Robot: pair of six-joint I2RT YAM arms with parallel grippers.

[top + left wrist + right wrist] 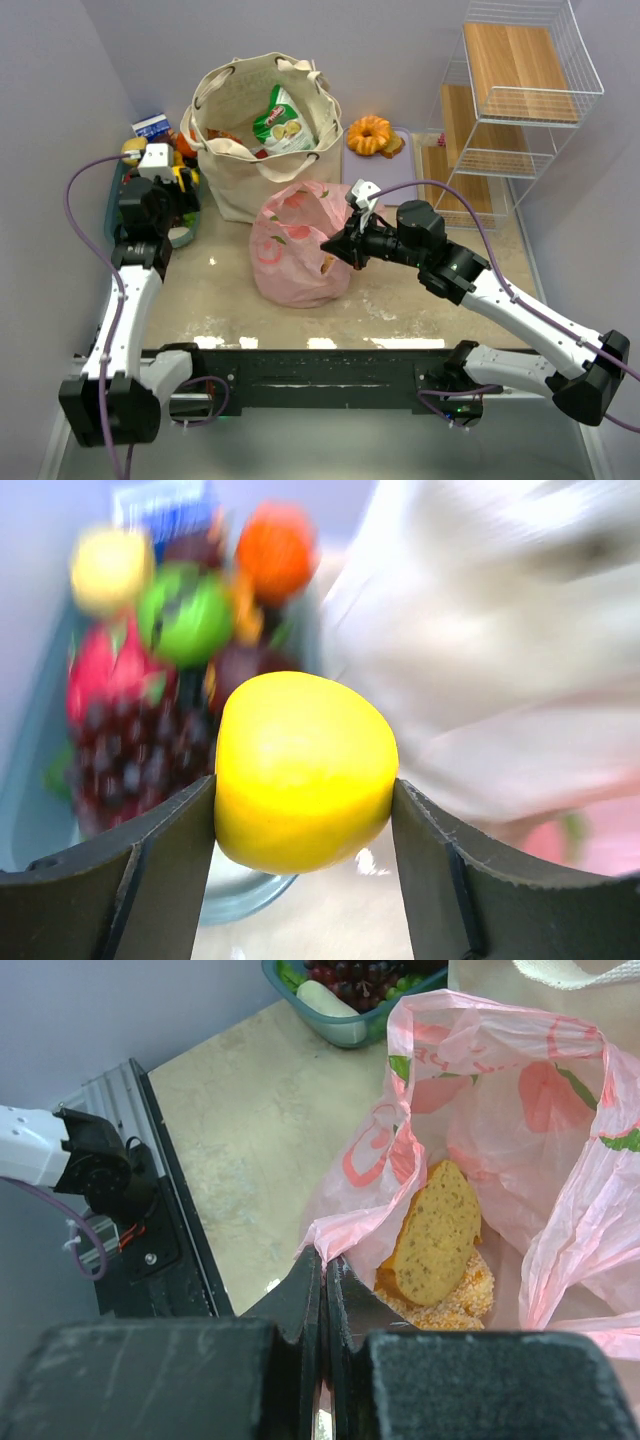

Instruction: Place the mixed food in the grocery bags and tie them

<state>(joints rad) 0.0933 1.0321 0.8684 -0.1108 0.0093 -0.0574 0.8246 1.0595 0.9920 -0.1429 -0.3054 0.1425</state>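
Grocery bags side by side: cream canvas tote (240, 185), stiff and upright with its mouth gaping, at twelve o'clock; just beside it at five o'clock, thin pink plastic bag (290, 260), crinkled, glossy, printed with red fruit. At nine o'clock, teal tray (345, 1030) of fruit. Judged mid-loading, no tying yet. Right gripper (323, 1260), fingers pressed together, pinching the pink film's rim to hold the mouth wide. Left gripper (305, 810) by the tray, clamped on both sides of a smooth, round yellow fruit (300, 740). Next, probably: lift clear, swing toward three o'clock, release over an open mouth. Orange ring cake (370, 133) outside at one o'clock; crinkly green packet (280, 120) inside the tote; grainy golden pastry (435, 1230) inside the pink one.
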